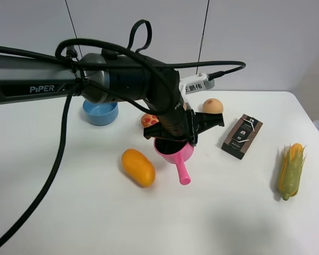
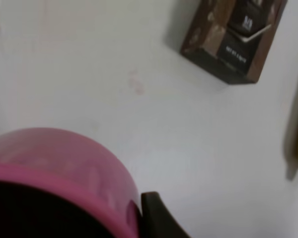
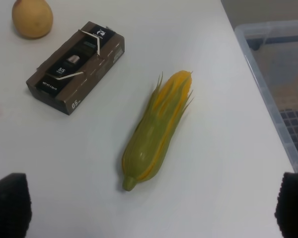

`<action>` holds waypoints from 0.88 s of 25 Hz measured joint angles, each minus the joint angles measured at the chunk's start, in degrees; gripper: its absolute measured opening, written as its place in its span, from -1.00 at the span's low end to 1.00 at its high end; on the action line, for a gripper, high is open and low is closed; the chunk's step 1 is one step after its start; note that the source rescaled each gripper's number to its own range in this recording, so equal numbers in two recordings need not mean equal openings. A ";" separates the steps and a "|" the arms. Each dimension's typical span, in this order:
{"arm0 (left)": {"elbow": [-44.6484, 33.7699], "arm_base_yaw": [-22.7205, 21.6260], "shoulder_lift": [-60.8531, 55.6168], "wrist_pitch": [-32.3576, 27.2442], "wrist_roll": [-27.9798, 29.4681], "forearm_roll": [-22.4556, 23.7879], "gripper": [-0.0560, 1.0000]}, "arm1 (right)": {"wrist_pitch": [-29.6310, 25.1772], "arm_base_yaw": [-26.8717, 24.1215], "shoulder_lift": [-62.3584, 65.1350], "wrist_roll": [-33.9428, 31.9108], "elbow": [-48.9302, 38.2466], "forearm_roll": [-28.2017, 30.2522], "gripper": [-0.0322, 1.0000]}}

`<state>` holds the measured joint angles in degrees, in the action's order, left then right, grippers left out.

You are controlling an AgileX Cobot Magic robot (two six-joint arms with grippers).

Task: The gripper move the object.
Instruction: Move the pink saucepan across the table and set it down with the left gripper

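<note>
The pink toy saucepan (image 1: pixel 175 152) hangs by its rim from my left gripper above the table's middle, its short handle (image 1: pixel 183 173) pointing toward the front. My left gripper (image 1: pixel 173 136) reaches in from the left and sits right on the pan's top, covering the dark inside. In the left wrist view the pan's pink wall (image 2: pixel 64 158) fills the lower left, and one black finger (image 2: pixel 156 218) presses against the outside of the rim; the other finger is hidden. My right gripper (image 3: pixel 149 210) is out of the high view; its two fingertips stand wide apart above the corn, holding nothing.
A yellow mango (image 1: pixel 138 167) lies just left of the pan. A toy pizza (image 1: pixel 149 120), a blue bowl (image 1: pixel 100 112) and a peach (image 1: pixel 212 105) lie behind. A brown box (image 1: pixel 242 136) and a corn cob (image 1: pixel 290 170) lie right. A clear bin (image 3: pixel 275 89) stands off the table's edge.
</note>
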<state>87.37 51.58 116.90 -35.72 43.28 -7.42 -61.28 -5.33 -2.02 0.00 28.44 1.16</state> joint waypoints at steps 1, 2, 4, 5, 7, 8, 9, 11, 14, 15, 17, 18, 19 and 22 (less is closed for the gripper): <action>0.01 0.08 0.35 0.06 0.55 -0.11 -0.89 | 0.00 0.00 0.00 0.00 0.00 0.00 1.00; 0.01 0.08 0.66 0.45 1.67 -0.26 -0.89 | 0.00 0.00 0.00 0.00 0.00 0.00 1.00; 0.22 0.30 1.48 2.54 4.67 -0.73 -0.89 | 0.00 0.00 0.00 0.00 0.00 0.00 1.00; 0.51 0.39 1.95 4.21 5.80 -0.78 -0.89 | 0.00 0.00 0.00 0.00 0.00 0.00 1.00; 1.89 0.98 3.42 6.24 7.09 -0.91 -0.89 | 0.00 0.00 0.00 0.00 0.00 0.00 1.00; 3.18 1.31 4.25 6.51 7.09 -0.91 -0.89 | 0.00 0.00 0.00 0.00 0.00 0.00 1.00; 4.52 1.71 5.41 6.16 6.96 -0.91 -0.89 | 0.00 0.00 0.00 0.00 0.00 0.00 1.00; 8.38 2.25 8.13 3.63 5.25 -0.63 -0.89 | 0.00 0.00 0.00 0.00 0.00 0.00 1.00; 14.86 2.48 12.39 -4.27 1.10 1.01 -0.89 | 0.00 0.00 0.00 0.00 0.00 0.00 1.00; 17.23 2.48 13.69 -6.88 -0.68 1.60 -0.89 | 0.00 0.00 0.00 0.00 0.00 0.00 1.00; 21.59 2.48 16.64 -13.13 -4.33 2.10 -0.89 | 0.00 0.00 0.00 0.00 0.00 0.00 1.00; 23.76 2.48 17.94 -15.52 -6.23 2.10 -0.89 | 0.00 0.00 0.00 0.00 0.00 0.00 1.00; 25.76 2.48 18.91 -18.03 -7.61 2.10 -0.89 | 0.00 0.00 0.00 0.00 0.00 0.00 1.00; 30.55 2.48 21.60 -22.37 -10.60 2.15 -0.89 | 0.00 0.00 0.00 0.00 0.00 0.00 1.00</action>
<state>117.92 54.05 138.50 -58.09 32.68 -5.28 -61.28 -5.33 -2.02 0.00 28.44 1.16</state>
